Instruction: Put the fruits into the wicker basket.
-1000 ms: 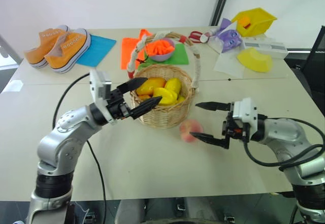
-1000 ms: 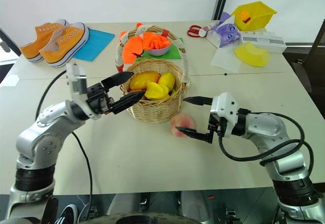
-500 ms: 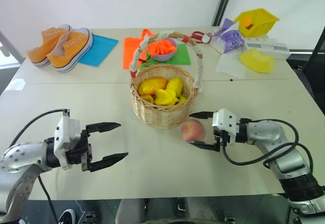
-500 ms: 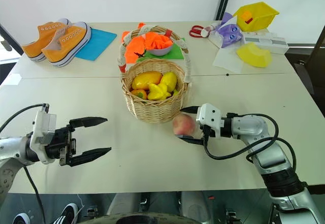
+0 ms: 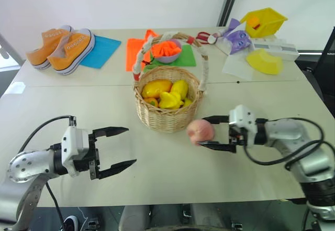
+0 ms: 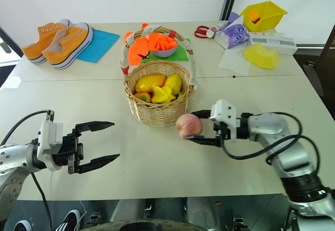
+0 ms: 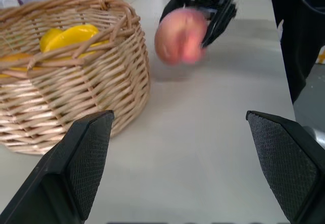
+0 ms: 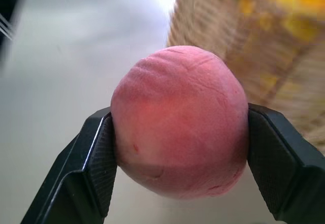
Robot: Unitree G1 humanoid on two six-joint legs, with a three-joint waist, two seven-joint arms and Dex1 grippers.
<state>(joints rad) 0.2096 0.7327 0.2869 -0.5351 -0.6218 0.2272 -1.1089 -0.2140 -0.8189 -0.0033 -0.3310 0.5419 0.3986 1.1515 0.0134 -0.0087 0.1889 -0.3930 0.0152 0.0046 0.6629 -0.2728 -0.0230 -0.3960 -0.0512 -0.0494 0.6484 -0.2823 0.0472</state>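
Since a second ago, the left pincer point(image 5: 119, 147) has pulled back from the wicker basket point(image 5: 167, 117) to the near left of the tabletop point(image 5: 157, 173), and its two black fingers stand wide apart with nothing between them. Back then the peach point(image 5: 201, 131) lay on the tabletop; now the right pincer point(image 5: 210, 133) grips it just above the tabletop, close beside the basket's right wall. Inside the basket lie yellow fruits, with the ridged starfruit point(image 5: 168, 100) in the middle. Behind the basket, a small purple bowl point(image 5: 167, 54) holds an orange cloth. A yellow bin point(image 5: 264, 20) sits tipped at the far right. From the right wrist, the peach point(image 8: 180, 122) is seen pressed tight between both pads point(image 8: 99, 158), with the basket weave behind it.
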